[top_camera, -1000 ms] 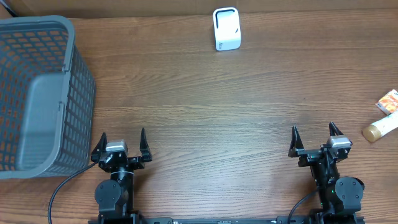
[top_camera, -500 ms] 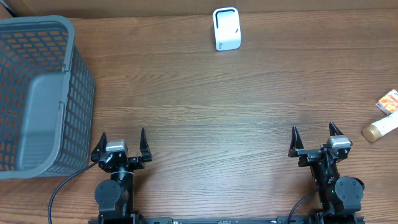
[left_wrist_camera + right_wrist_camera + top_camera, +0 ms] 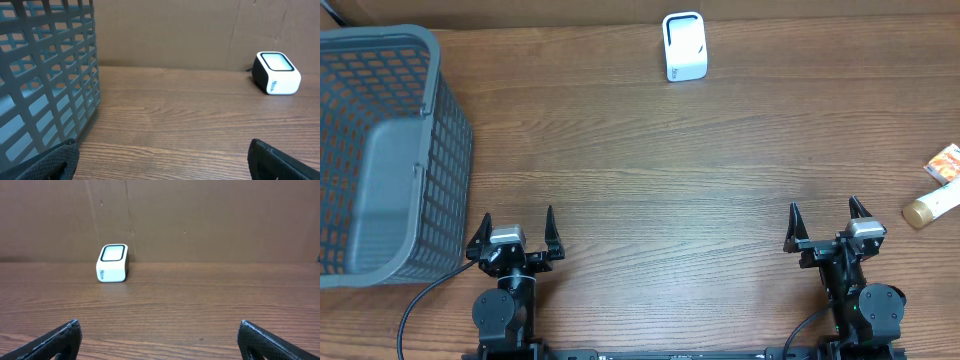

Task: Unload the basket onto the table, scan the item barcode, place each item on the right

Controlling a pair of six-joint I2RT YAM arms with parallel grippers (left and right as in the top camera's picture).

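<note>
- Found left gripper (image 3: 517, 218) at near edge of table (image 3: 670, 170), jaws spread wide, holding nothing.
- Found right gripper (image 3: 824, 207) at same near edge, likewise released and empty.
- Located item, a tan-capped tube (image 3: 930, 208), lying flat at far right edge of table, right of right gripper and apart from it.
- Noted orange-and-white packet (image 3: 946, 163) just behind tube.
- Noted white scanner (image 3: 684, 46) upright at far edge, near centre.
- Noted grey basket (image 3: 445, 150) at left, beyond left gripper.
</note>
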